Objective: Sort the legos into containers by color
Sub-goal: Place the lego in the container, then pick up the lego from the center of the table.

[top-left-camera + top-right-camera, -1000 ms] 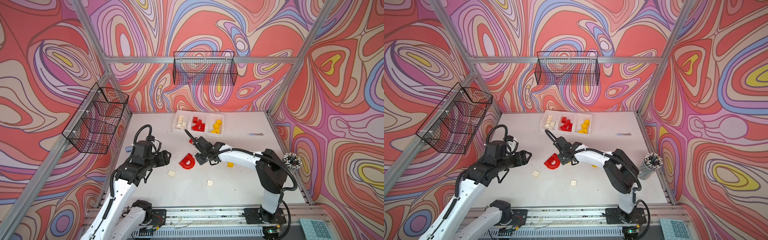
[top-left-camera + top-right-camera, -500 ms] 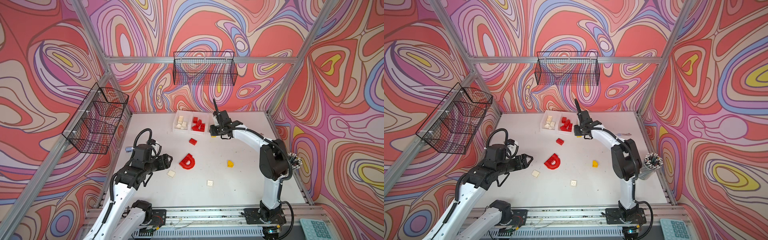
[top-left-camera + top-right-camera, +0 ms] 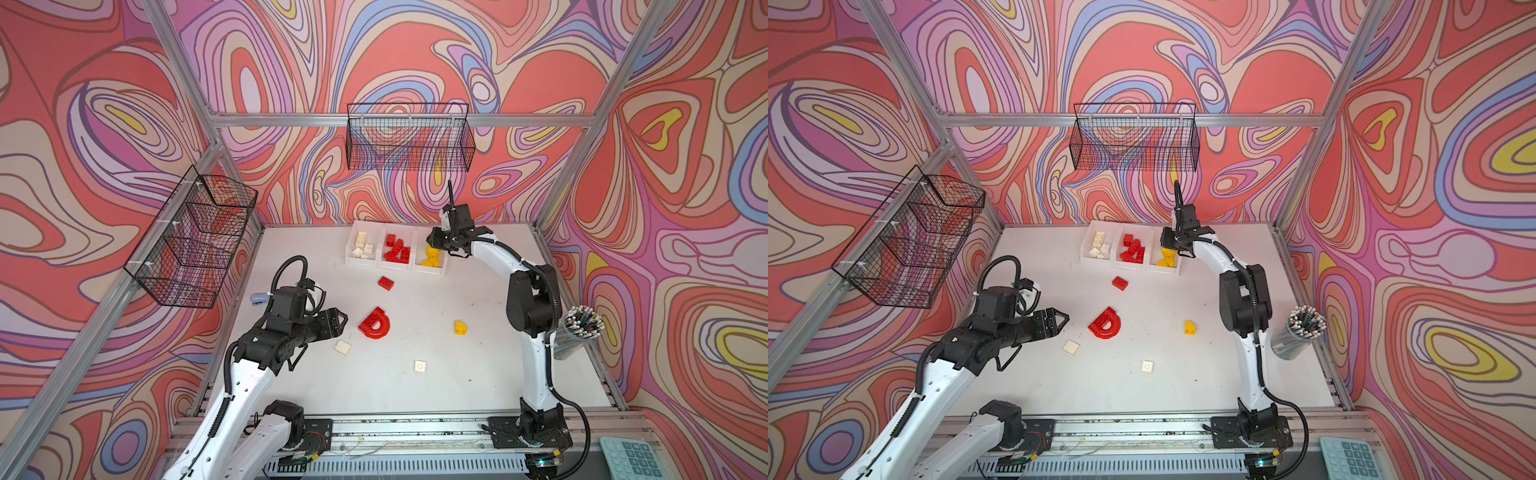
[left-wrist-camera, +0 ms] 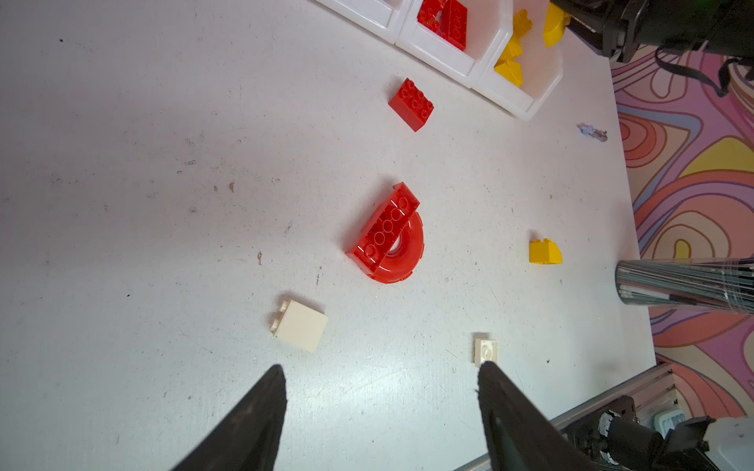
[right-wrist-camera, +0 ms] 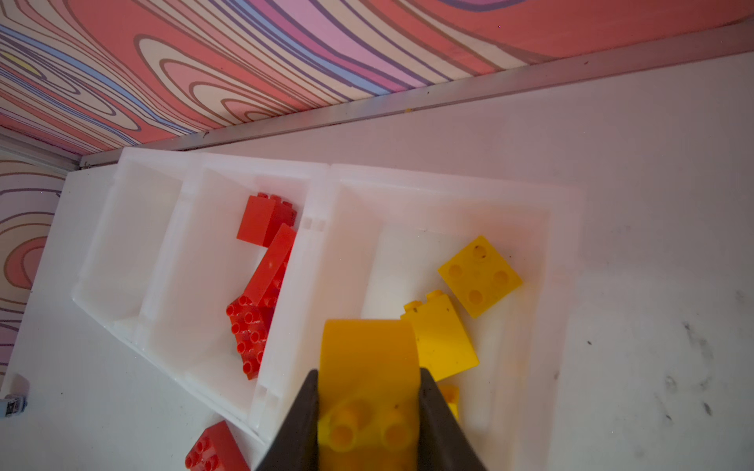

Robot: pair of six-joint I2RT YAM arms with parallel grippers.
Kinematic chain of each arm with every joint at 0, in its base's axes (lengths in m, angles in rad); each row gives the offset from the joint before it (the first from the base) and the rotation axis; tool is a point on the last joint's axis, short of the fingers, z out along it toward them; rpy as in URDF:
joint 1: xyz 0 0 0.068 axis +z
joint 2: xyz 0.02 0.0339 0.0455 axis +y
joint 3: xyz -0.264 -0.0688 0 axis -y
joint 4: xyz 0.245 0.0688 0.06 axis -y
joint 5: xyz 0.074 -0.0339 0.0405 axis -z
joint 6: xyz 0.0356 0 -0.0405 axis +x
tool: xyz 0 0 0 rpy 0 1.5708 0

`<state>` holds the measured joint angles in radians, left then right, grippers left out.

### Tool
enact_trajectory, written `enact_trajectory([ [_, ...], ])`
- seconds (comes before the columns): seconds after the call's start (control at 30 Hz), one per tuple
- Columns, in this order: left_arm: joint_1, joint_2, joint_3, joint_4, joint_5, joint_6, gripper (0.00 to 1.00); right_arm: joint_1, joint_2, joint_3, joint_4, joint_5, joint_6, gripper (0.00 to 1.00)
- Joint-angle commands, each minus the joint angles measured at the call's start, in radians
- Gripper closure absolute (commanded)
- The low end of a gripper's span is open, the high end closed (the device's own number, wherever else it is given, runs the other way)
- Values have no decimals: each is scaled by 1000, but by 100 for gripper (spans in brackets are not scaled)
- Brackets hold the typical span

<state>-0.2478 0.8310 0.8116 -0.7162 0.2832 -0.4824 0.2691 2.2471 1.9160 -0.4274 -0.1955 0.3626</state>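
A second ago your right fingers (image 5: 312,391) were mid-counter beside the red arch (image 3: 376,324); now they hang over the yellow container (image 5: 449,179) at the far edge of the counter (image 3: 478,374), clamped on a yellow brick (image 5: 367,350). The brick is above its bin but not released; letting go looks like the step in hand. Your left fingers (image 4: 275,387) have barely shifted; they stand apart and empty near the left edge, with a white brick (image 4: 301,331) just ahead. Five pieces remain loose: the arch, a red brick (image 3: 386,283), a small yellow brick (image 3: 459,328), that white brick and a small white piece (image 3: 420,366); the red container (image 3: 397,266) and white container (image 3: 359,262) already hold bricks, so you're well along.
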Motion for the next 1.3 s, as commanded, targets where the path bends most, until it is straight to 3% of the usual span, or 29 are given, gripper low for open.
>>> enact_trajectory([
  [0.0,2,0,-3,-2,13,8,26,2,25,42,12,-19,18,79],
  [0.23,3,2,-9,8,28,6,26,2,-10,21,28,12,-13,44],
  [0.33,2,8,-7,8,28,6,26,3,-38,7,32,20,-28,37],
  [0.6,2,24,-8,14,35,10,25,4,-160,-116,83,-21,-37,33],
  [0.97,-4,287,51,-3,188,56,28,61,-669,-685,421,-129,-25,15],
  [1.13,-51,379,148,-73,80,128,29,74,-859,-887,503,-175,0,13],
  [1.27,-145,499,282,-203,-113,239,30,83,-965,-1022,543,-208,26,13],
])
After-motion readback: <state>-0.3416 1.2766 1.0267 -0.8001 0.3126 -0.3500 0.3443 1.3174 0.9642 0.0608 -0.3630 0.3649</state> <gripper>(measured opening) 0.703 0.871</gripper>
